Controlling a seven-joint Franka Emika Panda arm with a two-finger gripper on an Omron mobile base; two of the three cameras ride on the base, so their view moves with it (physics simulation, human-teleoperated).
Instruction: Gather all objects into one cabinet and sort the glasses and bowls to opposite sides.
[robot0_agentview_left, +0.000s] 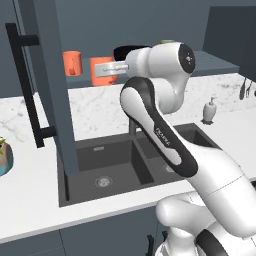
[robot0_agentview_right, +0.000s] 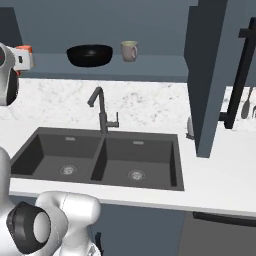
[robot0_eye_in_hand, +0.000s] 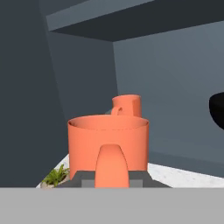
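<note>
Orange vessel (robot0_eye_in_hand: 108, 146), frame centre, sits gripped in the nearly closed gripper (robot0_eye_in_hand: 112, 168) (in front of the cabinet (robot0_agentview_left: 210, 62)); placing it beside the orange cup (robot0_agentview_left: 72, 63) remains.

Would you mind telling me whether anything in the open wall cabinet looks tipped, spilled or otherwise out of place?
Nothing stands out. The orange cup, black bowl and mug stand upright on the shelf, and the gripper holds the larger orange vessel level, with no spill visible.
</note>
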